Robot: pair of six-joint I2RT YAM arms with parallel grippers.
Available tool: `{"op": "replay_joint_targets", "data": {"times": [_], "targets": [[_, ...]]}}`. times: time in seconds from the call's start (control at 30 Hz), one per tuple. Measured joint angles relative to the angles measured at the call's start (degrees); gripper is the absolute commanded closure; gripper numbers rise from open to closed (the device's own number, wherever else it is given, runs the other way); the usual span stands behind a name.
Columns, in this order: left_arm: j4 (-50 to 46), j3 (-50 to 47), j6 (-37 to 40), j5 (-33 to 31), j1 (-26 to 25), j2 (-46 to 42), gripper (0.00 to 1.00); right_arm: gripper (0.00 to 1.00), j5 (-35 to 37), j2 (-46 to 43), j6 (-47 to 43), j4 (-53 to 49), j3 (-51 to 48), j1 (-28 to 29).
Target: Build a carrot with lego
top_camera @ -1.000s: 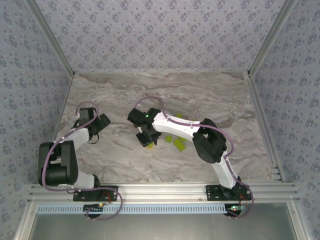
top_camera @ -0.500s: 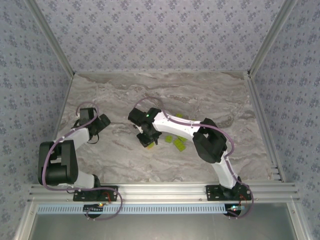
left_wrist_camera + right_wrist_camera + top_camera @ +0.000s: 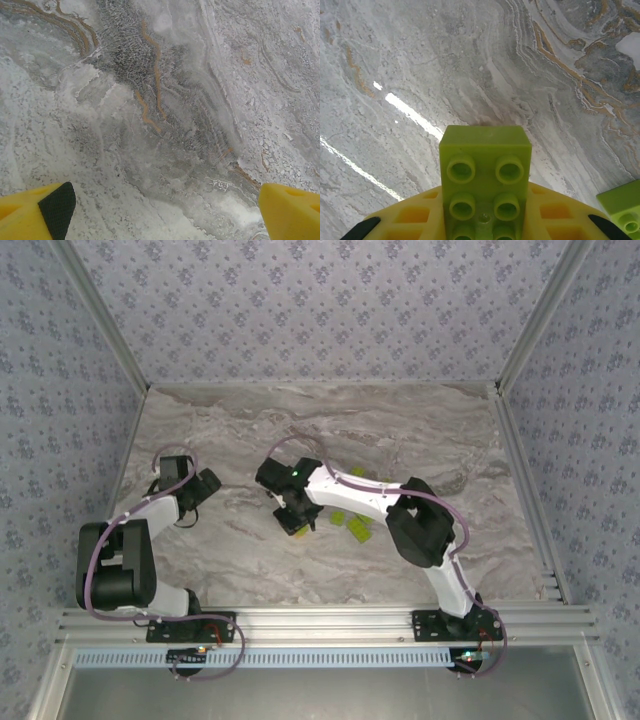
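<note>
Right fingers (image 3: 410, 216) grip brick (image 3: 485, 167) (lime-green).

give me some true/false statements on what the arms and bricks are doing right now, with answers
1. The right jaws are shut on a green brick. True.
2. The left jaws hold an orange brick. False: they stand open over bare table, holding nothing.
3. Loose bricks, also green, lie on the table near the right jaws. True.
4. The held brick's studs face the table. False: they face the wrist camera.
</note>
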Motion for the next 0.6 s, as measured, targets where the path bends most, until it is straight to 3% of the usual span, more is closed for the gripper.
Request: {"op": "replay_joint_targets", "data": {"times": [0.6], "targets": [[0.0,0.0,0.0,0.0,0.0,0.0,0.04,0.71,0.1,-1.4,2.9,3.1,-2.9,0.5]]}}
